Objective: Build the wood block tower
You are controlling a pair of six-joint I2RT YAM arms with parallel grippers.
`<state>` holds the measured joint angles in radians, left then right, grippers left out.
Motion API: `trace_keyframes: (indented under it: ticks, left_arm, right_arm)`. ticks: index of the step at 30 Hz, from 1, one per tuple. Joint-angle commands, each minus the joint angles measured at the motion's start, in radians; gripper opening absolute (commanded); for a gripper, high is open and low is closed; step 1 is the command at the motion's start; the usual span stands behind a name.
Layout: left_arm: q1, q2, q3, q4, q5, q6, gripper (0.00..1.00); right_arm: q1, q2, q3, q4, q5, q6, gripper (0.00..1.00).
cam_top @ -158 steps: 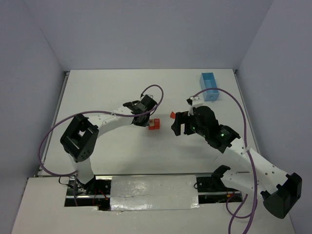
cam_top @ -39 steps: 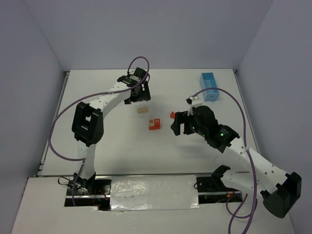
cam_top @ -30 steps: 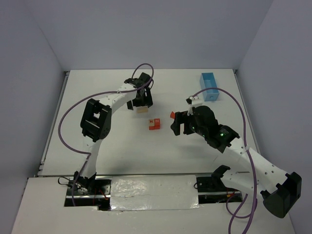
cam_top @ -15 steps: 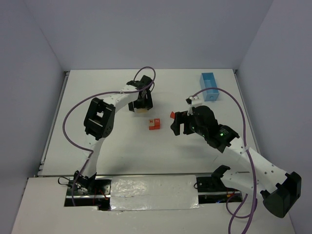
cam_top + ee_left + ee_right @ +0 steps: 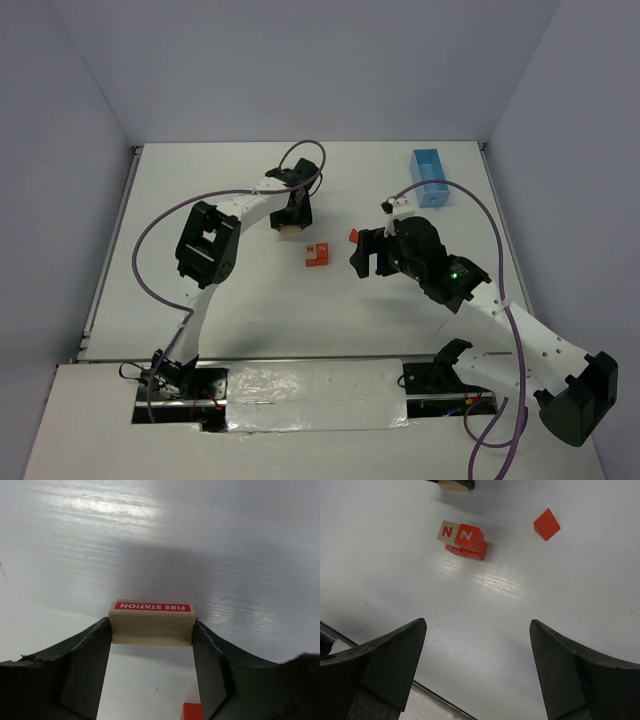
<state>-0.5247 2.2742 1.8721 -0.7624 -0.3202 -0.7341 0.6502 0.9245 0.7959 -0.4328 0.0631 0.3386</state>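
The left gripper [image 5: 151, 635] is closed partway, its two fingers [image 5: 90, 655] pressing the short ends of the tan FIRE STATION block [image 5: 151, 624]. The block lies on the white table [image 5: 240, 540], long axis running finger to finger, its label upside down to the wrist camera. Bare table lies all around it. The cube cluster [image 5: 465, 539] sits just nearer. The right gripper [image 5: 477, 625] hangs wide open and empty, with the red roof-shaped block [image 5: 547, 524] ahead of it.

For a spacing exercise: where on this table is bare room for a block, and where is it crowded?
Free: the near middle before the block stack; the left side beyond the left arm; the far strip left of the blue tray. Crowded: the centre, around stack, red wedge and tan block.
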Motion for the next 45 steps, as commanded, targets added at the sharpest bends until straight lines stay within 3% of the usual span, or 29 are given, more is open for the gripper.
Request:
trace_keyframes:
  ticks: [1,7,13,16,18,24,37,45]
  left_arm:
    - [-0.029,-0.085,0.029,-0.040,-0.078,-0.008,0.11]
    - [-0.090,-0.280,0.002,-0.064,-0.233,-0.071,0.13]
    - [-0.155,-0.308,0.050,-0.126,-0.206,-0.099,0.15]
    - [-0.201,-0.286,0.062,-0.164,-0.203,-0.125,0.32]
    - [-0.225,-0.275,0.052,-0.173,-0.206,-0.146,0.37]
    - [-0.256,-0.275,0.015,-0.179,-0.206,-0.166,0.29]
    - [-0.278,-0.236,-0.019,-0.184,-0.164,-0.186,0.29]
    - [-0.281,-0.252,-0.086,-0.138,-0.140,-0.183,0.39]
  right_arm:
    - [0.008,0.000,-0.001,0.046,-0.002,-0.012,0.91]
    - [0.008,0.000,-0.001,0.045,-0.002,-0.013,0.91]
    - [0.008,-0.003,-0.001,0.045,0.003,-0.012,0.91]
    - [0.008,-0.006,-0.001,0.045,0.004,-0.012,0.91]
    - [0.008,-0.009,-0.003,0.046,0.003,-0.012,0.91]
    - [0.008,-0.016,-0.006,0.049,-0.003,-0.012,0.91]
    - [0.008,-0.021,-0.006,0.049,-0.002,-0.012,0.91]
    - [0.008,-0.019,-0.006,0.051,-0.002,-0.012,0.91]
